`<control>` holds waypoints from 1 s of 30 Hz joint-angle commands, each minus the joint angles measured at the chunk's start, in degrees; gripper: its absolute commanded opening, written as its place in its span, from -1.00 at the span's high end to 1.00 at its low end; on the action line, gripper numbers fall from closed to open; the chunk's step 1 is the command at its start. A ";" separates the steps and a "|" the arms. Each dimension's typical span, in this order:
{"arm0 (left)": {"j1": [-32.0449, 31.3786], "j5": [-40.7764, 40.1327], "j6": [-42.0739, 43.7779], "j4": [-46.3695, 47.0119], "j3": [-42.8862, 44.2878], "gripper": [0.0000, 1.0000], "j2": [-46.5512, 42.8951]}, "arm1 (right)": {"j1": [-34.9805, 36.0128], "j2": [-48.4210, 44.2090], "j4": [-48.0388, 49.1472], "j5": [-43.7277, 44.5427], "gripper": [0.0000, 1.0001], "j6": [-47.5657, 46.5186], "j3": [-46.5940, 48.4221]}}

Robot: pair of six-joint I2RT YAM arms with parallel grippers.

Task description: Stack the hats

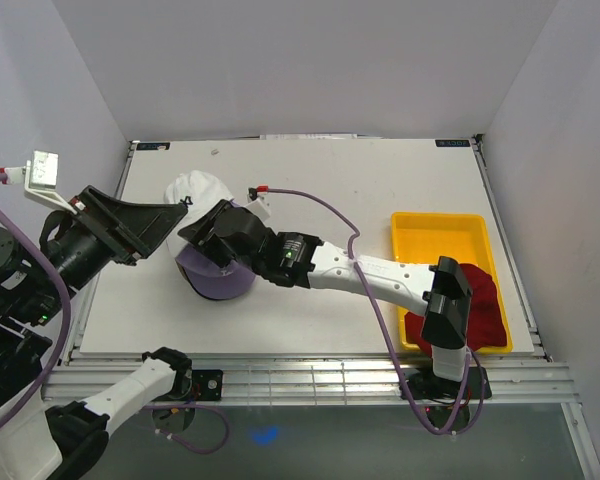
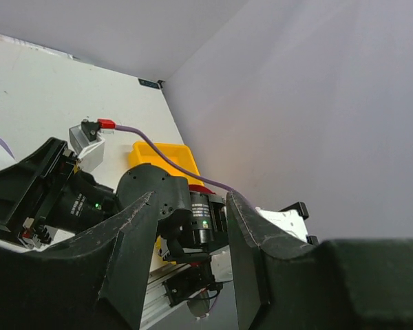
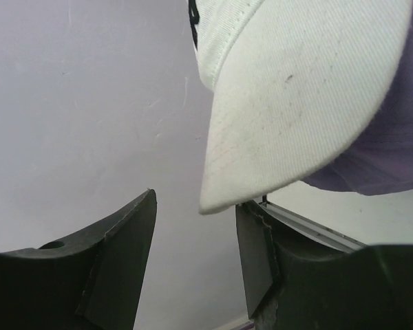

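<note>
A white hat (image 1: 197, 190) lies over a lavender hat (image 1: 216, 282) at the table's left. My right gripper (image 1: 195, 238) reaches across over both, its jaws open. In the right wrist view the white brim (image 3: 296, 103) hangs just above my right gripper (image 3: 196, 206), its edge at the right finger (image 3: 255, 254), with lavender fabric (image 3: 389, 161) behind. My left gripper (image 1: 163, 228) is open and empty, raised beside the white hat; it also shows in the left wrist view (image 2: 189, 206). A dark red hat (image 1: 483, 305) lies on the tray. Tan and black hats are hidden.
A yellow tray (image 1: 435, 232) stands at the right of the table, also seen in the left wrist view (image 2: 158, 155). The right arm (image 1: 370, 272) stretches across the middle with a purple cable (image 1: 320, 205) looping above it. Grey walls enclose the table.
</note>
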 commanded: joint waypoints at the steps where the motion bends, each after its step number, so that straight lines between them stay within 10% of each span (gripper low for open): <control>1: 0.21 1.79 -0.13 1.26 -1.21 -0.09 -0.71 | 0.42 1.17 -1.10 5.12 -0.11 0.77 4.33; 30: 0.04 2.59 0.39 2.31 -4.99 -0.10 -2.38 | -0.02 4.51 -3.48 6.80 0.34 2.53 6.98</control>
